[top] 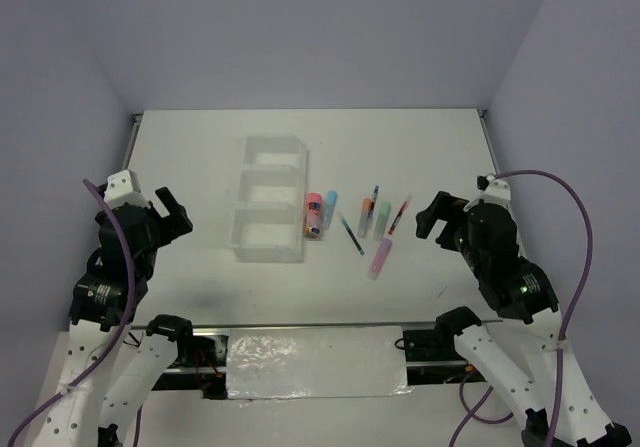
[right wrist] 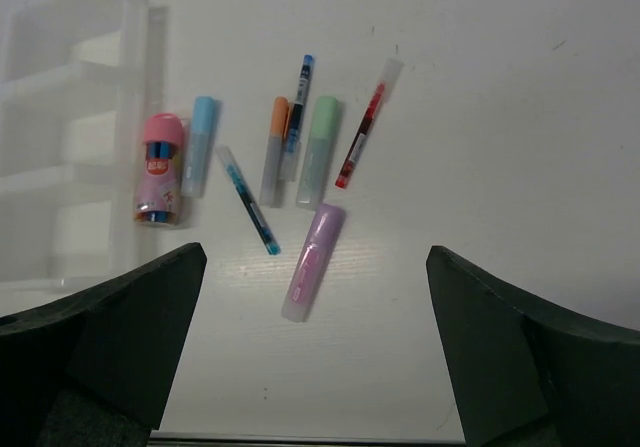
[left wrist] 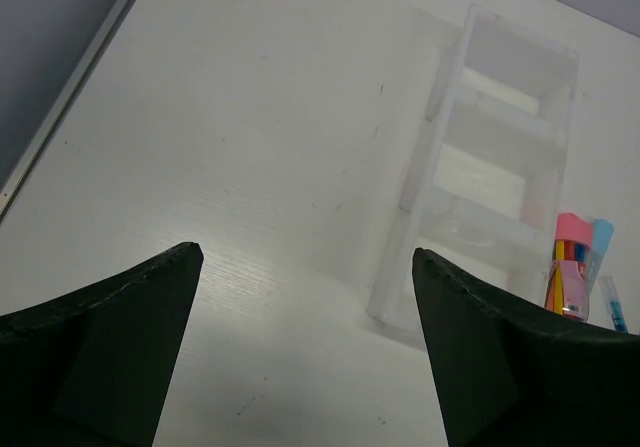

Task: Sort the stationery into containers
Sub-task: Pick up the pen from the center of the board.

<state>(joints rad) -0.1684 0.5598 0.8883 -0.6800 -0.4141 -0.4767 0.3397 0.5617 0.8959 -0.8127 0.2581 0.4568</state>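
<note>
The tray (top: pixel 243 199) lay lengthwise on the white surface (top: pixel 190 157). Its three compartments ran in a row from the arms' side toward the back wall (top: pixel 320 37). It stopped well short of that wall and of the metal strip (top: pixel 128 147) along the surface's left edge. Pale lilac walls closed the surface in on three sides.

Left of the tray and well apart from it, the left hand (top: pixel 175 214) hovered with its fingers spread wide, gripping nothing. Well to the tray's right, the right hand (top: pixel 430 217) hung the same way, spread and unladen.

All the stationery lay on the surface right of the tray, between it and the right hand. Just beside the tray's right wall lay a stubby pink tube (top: pixel 313 215), with a blue highlighter (top: pixel 329 209) close at its side. Farther right came a slanted thin blue pen (top: pixel 351 235). Then came an orange highlighter (top: pixel 365 214) with a dark blue pen (top: pixel 374 199) against it, a green highlighter (top: pixel 382 220) and a red pen (top: pixel 400 215). A lilac highlighter (top: pixel 380 257) lay below that row, nearer the arms. On the tray's near side, a crinkled sheet (top: pixel 315 362) covered the rail between the arm bases.
</note>
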